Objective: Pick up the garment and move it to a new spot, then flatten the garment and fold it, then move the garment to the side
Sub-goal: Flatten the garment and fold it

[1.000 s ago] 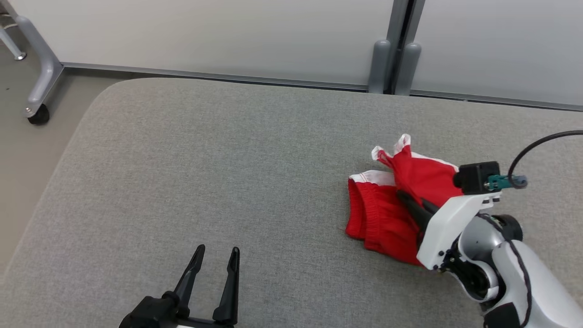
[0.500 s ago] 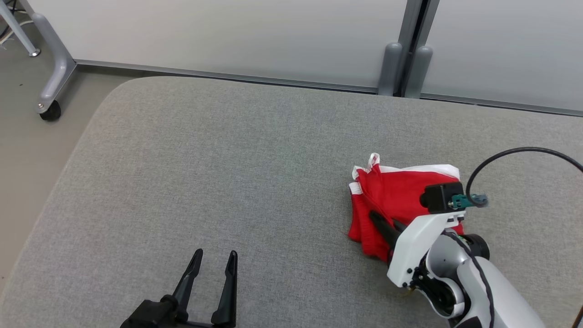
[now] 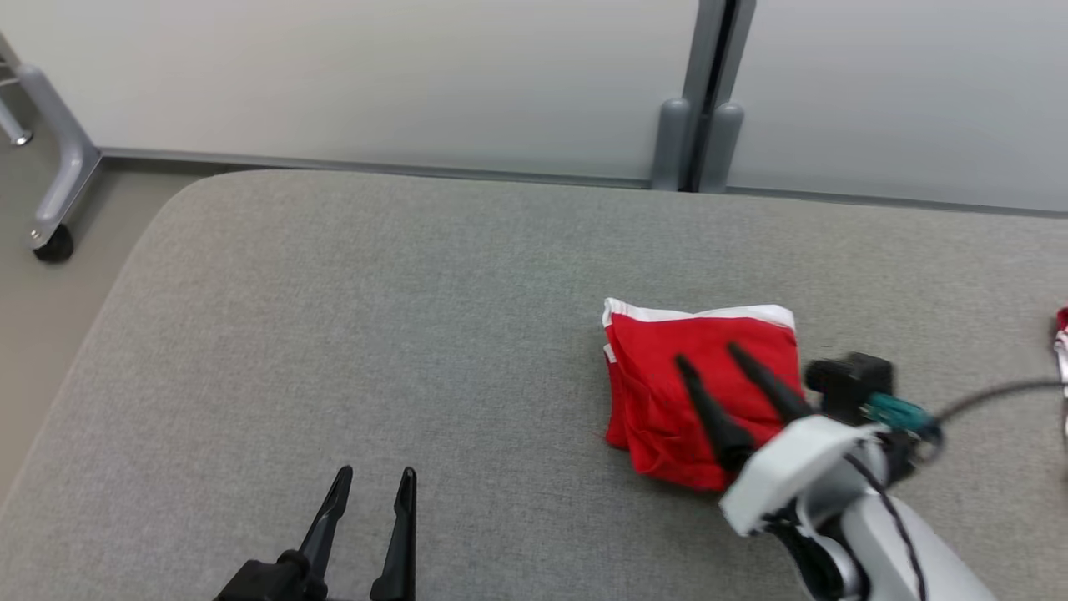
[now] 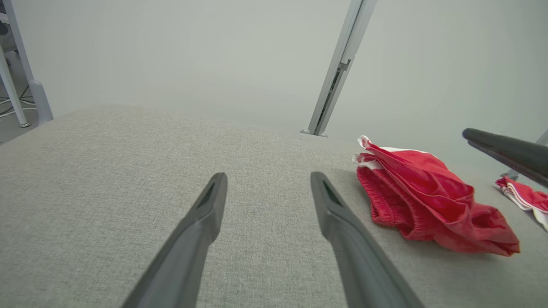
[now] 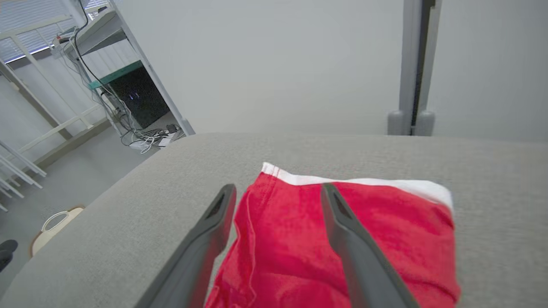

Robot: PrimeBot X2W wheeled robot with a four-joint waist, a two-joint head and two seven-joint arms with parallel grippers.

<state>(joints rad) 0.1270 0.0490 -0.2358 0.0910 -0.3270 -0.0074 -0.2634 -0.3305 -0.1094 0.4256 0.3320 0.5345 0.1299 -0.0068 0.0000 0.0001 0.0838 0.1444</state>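
Head view | right gripper [image 3: 708, 355] spread wide over red garment [image 3: 651, 355] (white hem) | left gripper [image 3: 375, 472] wide

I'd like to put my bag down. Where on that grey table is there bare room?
The left half of the table is bare, from the left gripper to the far edge. The right is crowded: the garment lies under the open right gripper, with another cloth at the right edge.

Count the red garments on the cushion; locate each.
2. One red garment lies right of centre on the grey cushion, under the open right gripper. A second garment is cut off at the far right; more may be hidden.
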